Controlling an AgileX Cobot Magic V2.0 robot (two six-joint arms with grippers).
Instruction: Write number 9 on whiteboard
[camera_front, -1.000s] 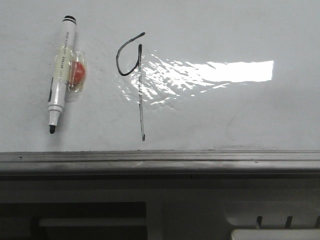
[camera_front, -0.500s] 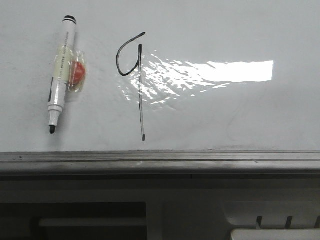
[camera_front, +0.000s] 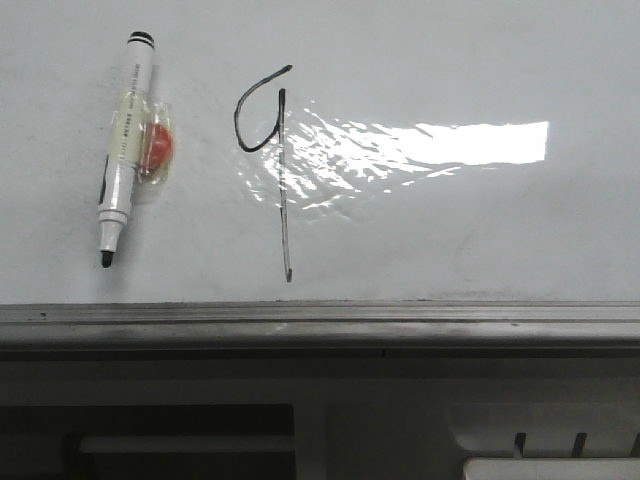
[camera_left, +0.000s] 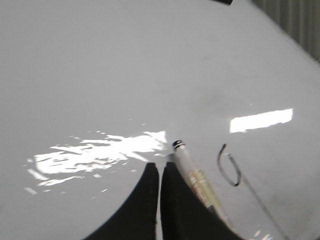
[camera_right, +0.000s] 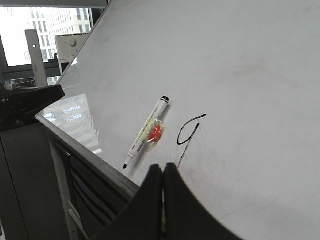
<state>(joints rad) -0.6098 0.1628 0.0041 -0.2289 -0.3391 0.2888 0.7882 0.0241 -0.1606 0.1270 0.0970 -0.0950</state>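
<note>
A black hand-drawn number 9 (camera_front: 262, 130) stands on the whiteboard (camera_front: 450, 60), its open loop above a long straight tail that ends near the grey rail. It also shows in the left wrist view (camera_left: 231, 167) and the right wrist view (camera_right: 187, 132). A white marker (camera_front: 124, 150) with an orange lump taped to it lies on the board to the left of the 9, uncapped tip toward the rail. My left gripper (camera_left: 160, 167) is shut and empty away from the marker. My right gripper (camera_right: 163, 167) is shut and empty, away from the 9.
A grey metal tray rail (camera_front: 320, 322) edges the board at the front, with grey furniture (camera_front: 300, 420) below it. Strong glare (camera_front: 430, 145) lies right of the 9. A black clamp (camera_right: 27, 102) and a window sit beyond the board's corner.
</note>
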